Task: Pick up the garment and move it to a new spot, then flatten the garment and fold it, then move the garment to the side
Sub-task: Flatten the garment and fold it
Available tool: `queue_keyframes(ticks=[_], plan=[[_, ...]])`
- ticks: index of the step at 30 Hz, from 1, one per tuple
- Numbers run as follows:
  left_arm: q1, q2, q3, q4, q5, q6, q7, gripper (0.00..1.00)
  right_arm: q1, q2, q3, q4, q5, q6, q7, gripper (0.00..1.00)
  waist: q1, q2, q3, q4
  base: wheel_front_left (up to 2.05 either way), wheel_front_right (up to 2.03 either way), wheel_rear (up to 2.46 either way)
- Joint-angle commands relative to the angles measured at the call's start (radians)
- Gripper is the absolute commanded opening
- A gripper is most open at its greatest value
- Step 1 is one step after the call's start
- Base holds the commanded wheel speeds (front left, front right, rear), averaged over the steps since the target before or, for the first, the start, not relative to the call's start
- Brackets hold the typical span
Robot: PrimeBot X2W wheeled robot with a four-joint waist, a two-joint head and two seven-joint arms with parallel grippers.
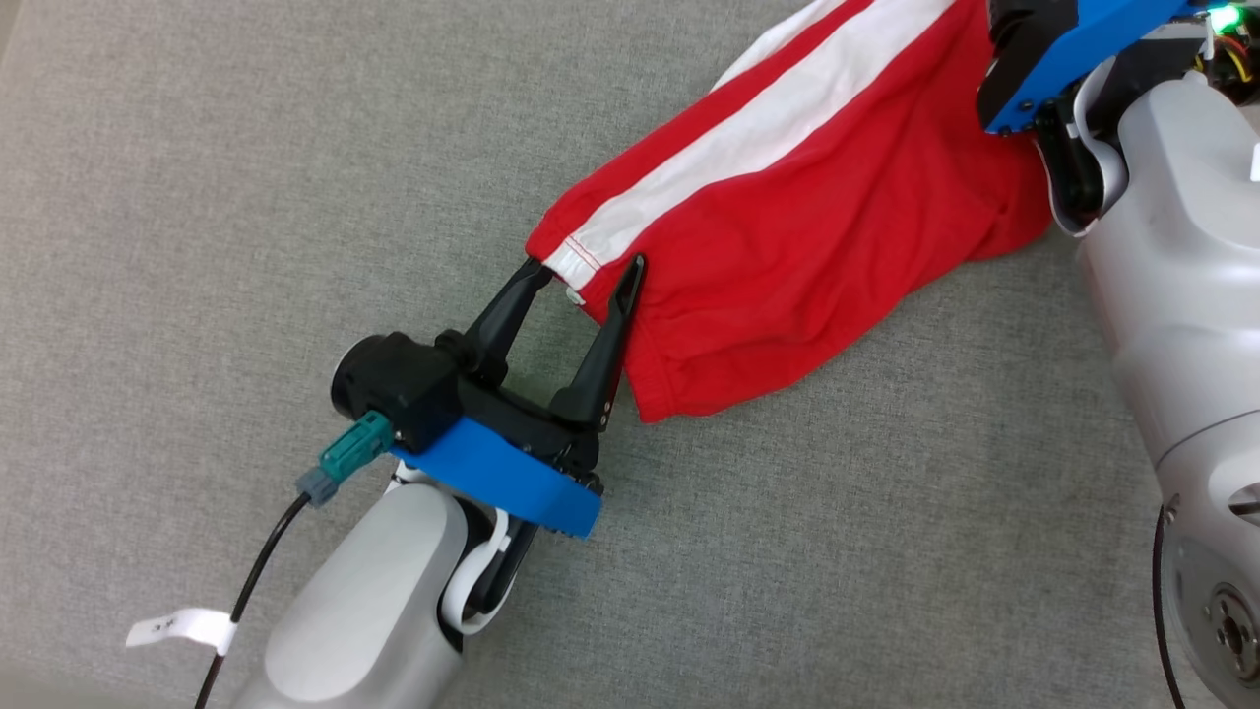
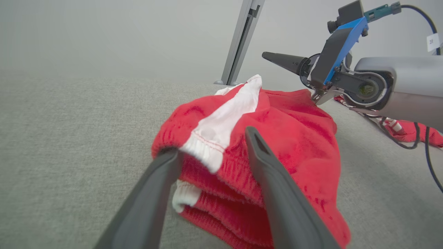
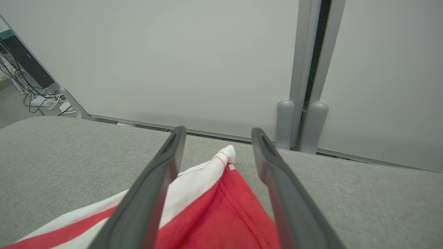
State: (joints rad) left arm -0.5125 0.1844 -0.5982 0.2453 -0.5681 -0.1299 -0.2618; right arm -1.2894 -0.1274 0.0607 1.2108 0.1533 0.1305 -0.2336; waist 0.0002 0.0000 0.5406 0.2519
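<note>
Red fabric garment with a broad white stripe (image 1: 787,226): lies stretched on the grey woven fabric surface (image 1: 197,197), running from centre frame up to the top right in the head view. Ribbed hem end points lower left, bunched in layers.

Far left, head view: black cable with a white paper tag (image 1: 246,601) runs up to a teal connector (image 1: 354,448) on the left wrist.

Left gripper (image 1: 588,264): released, fingers spread wide. Tips sit at the hem end, with the white stripe end between them. Left fingertip is at the hem corner; right finger lies along the red hem edge. Left wrist view confirms the gap: the layered hem sits between the two fingers, not pinched.

Right gripper (image 3: 218,130): released, fingers apart. In the right wrist view it sits over the garment's far end, whose white-tipped corner shows in the gap between the fingers. Contact with the cloth: cannot tell. Beyond it stand a pale wall panel (image 3: 173,52) and a grey metal upright (image 3: 304,69).
</note>
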Motion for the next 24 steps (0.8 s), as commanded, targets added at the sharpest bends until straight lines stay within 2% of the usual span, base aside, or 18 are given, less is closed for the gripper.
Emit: queue_keyframes(ticks=[1,11,16,24], plan=[[0.017,0.001,0.007,0.001,0.01,-0.001,-0.004,1.0,-0.003,-0.008,0.002,0.006,0.0,0.001,-0.007,1.0,-0.0002,0.0,-0.008,-0.003,0.0,0.0,0.0],[0.155,0.004,0.102,-0.065,0.086,-0.001,-0.004,1.0,0.079,-0.059,0.049,0.038,0.006,0.001,-0.025,1.0,-0.0002,0.0,-0.079,-0.01,0.0,0.0,0.0],[0.223,-0.004,0.224,-0.127,0.149,-0.001,-0.004,1.0,0.124,-0.097,0.075,0.051,0.016,0.0,-0.027,1.0,-0.0002,0.0,-0.106,-0.006,0.0,0.0,0.0],[0.265,-0.068,0.448,-0.203,0.251,-0.001,-0.003,1.0,0.172,-0.119,0.106,0.066,0.034,0.0,0.003,1.0,-0.0002,0.0,-0.115,-0.003,0.0,0.0,0.0]])
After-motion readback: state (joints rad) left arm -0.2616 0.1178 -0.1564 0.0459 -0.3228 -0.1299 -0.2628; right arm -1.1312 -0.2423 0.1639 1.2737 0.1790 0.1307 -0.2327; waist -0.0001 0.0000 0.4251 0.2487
